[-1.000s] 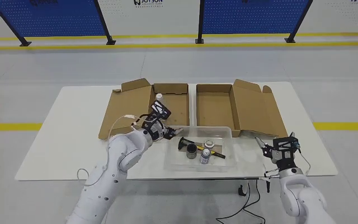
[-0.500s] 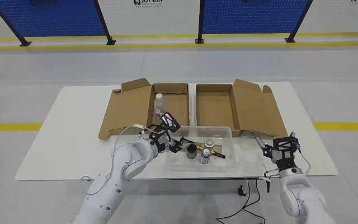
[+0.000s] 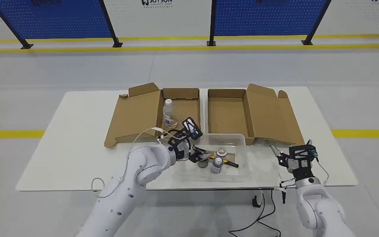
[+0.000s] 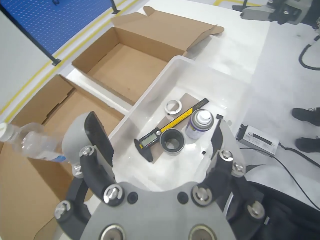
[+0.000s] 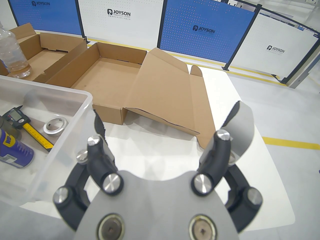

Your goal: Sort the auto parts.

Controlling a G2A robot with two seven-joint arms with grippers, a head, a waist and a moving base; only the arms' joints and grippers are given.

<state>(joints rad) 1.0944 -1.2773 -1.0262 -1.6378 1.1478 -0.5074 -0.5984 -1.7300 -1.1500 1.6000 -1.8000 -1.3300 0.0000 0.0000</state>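
Note:
A clear plastic bin (image 3: 237,139) at the table's front holds a spray can (image 3: 217,164), a black ring (image 3: 203,161), a silver ring (image 3: 221,151) and a yellow-and-black caliper (image 3: 228,160). My left gripper (image 3: 195,151) hangs open over the bin's left end. In its wrist view the gripper (image 4: 157,136) stands above the black ring (image 4: 172,141), with the spray can (image 4: 200,123) and caliper (image 4: 172,126) beside it. A clear bottle (image 3: 169,112) stands upright in the left cardboard box (image 3: 183,98). My right gripper (image 5: 170,123) is open and empty, right of the bin (image 5: 85,96).
A second open cardboard box (image 3: 228,115), with nothing in it, lies behind the bin, its lid (image 3: 272,112) folded out to the right. The right gripper (image 3: 293,159) is near the table's front right edge. Bare tabletop lies at the far left.
The left gripper has come away from the bottle, which now stands free in the left box, and has moved right to the bin's left end. The right arm has not moved.

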